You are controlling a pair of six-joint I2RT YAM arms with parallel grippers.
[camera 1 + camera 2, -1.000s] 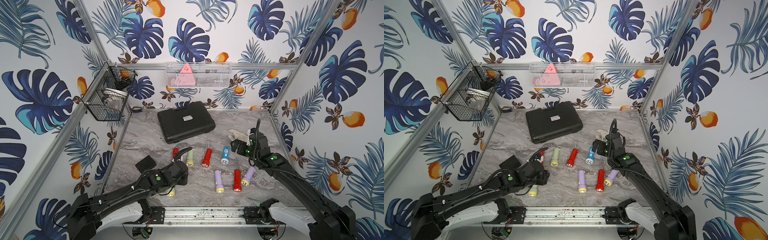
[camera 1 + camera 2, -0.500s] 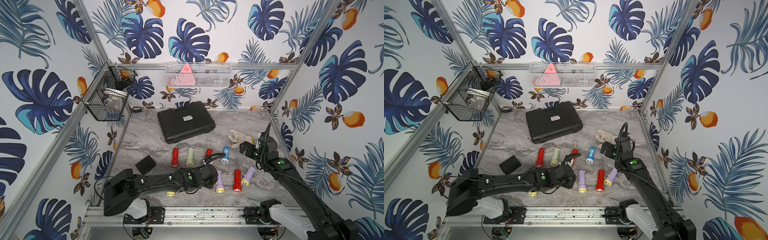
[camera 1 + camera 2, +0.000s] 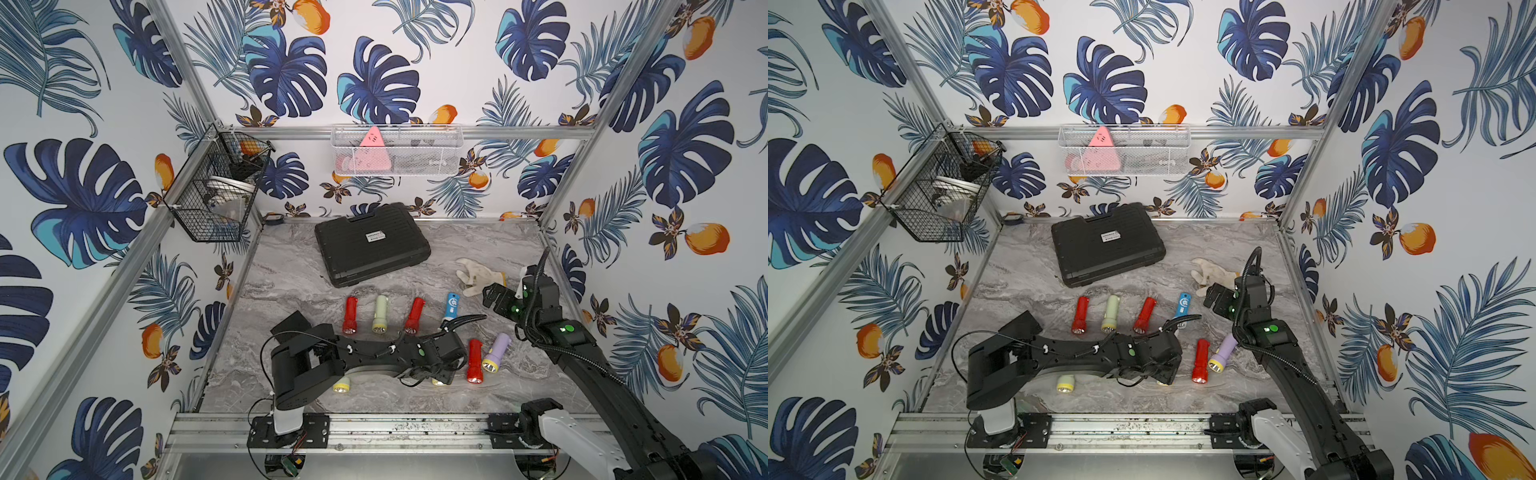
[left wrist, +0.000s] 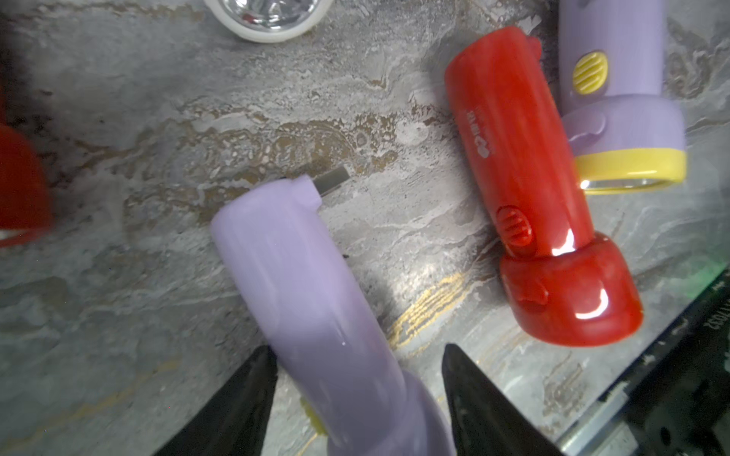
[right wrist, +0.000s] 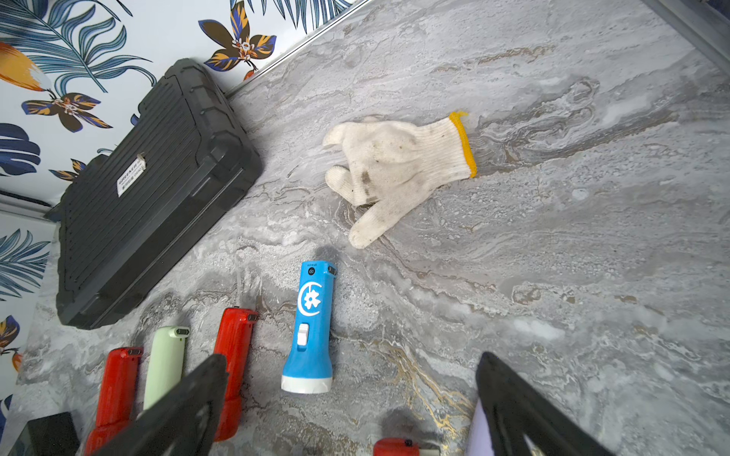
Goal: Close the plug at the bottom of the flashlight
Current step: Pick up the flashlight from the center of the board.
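The left gripper [image 4: 357, 347] stands parted astride the head end of a lilac plastic flashlight [image 4: 300, 284]. One finger touches its side and the other shows a gap. The flashlight lies on the near side of the grey marble table [image 3: 291, 270], just left of a red plastic flashlight [image 4: 525, 221]. Its metal plug [image 4: 331, 184] sticks out at the tail. On the right, the right gripper [image 5: 351, 357] hangs wide open above the table, near a blue plastic flashlight [image 5: 312, 323] and a white knit glove [image 5: 395, 166].

Glossy red plastic flashlight [image 4: 525, 189], matt lilac flashlight [image 4: 308, 300], knitted cloth glove [image 5: 395, 166]
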